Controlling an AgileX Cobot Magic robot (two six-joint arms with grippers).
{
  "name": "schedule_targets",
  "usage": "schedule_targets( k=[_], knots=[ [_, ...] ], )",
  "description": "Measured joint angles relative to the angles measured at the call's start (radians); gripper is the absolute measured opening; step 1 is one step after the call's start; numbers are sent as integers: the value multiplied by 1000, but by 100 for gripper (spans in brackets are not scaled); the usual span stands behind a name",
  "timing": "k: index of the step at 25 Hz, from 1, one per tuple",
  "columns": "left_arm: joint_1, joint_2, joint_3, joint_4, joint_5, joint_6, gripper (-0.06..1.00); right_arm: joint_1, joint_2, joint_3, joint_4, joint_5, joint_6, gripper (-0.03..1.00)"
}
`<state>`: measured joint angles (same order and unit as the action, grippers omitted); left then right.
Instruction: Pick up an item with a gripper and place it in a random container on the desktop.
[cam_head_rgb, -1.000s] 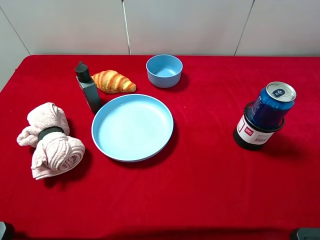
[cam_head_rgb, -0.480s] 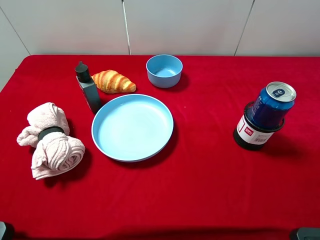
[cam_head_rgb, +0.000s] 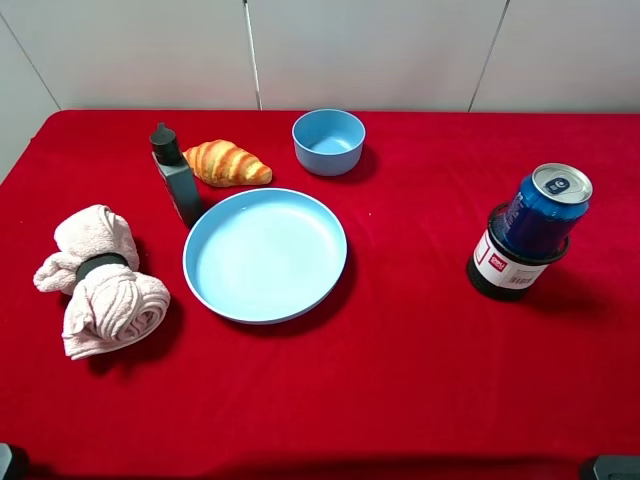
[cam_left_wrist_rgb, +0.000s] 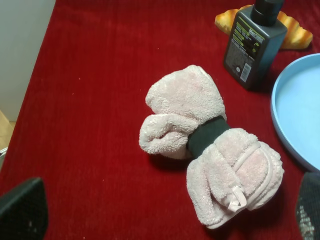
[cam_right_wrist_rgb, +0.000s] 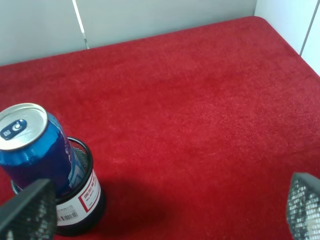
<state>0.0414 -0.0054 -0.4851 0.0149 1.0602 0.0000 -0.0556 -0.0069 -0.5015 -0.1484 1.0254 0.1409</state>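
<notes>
The blue can (cam_head_rgb: 545, 212) with its silver top stands leaning inside the black mesh cup (cam_head_rgb: 503, 268), at the right of the red desktop (cam_head_rgb: 420, 350). In the right wrist view the can (cam_right_wrist_rgb: 36, 150) and the cup (cam_right_wrist_rgb: 84, 199) sit off to one side. My right gripper (cam_right_wrist_rgb: 165, 207) hangs open, well clear of them, with only bare red cloth between its fingertips (cam_right_wrist_rgb: 27, 212). My left gripper (cam_left_wrist_rgb: 165, 212) is open too, above a rolled pink towel (cam_left_wrist_rgb: 212, 150) and touching nothing.
A big blue plate (cam_head_rgb: 265, 255) lies mid-table, with a small blue bowl (cam_head_rgb: 328, 140) behind it. A croissant (cam_head_rgb: 227, 163) and a dark grey-green bottle (cam_head_rgb: 177, 180) stand back left. The rolled towel (cam_head_rgb: 98, 280) lies at the left. White wall panels close the back.
</notes>
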Motion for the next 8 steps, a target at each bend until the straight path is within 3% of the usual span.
schedule_targets(
  k=[8],
  knots=[
    [0,0,0,0,0,0,99,0,0,0,0,0,-3,69]
  ],
)
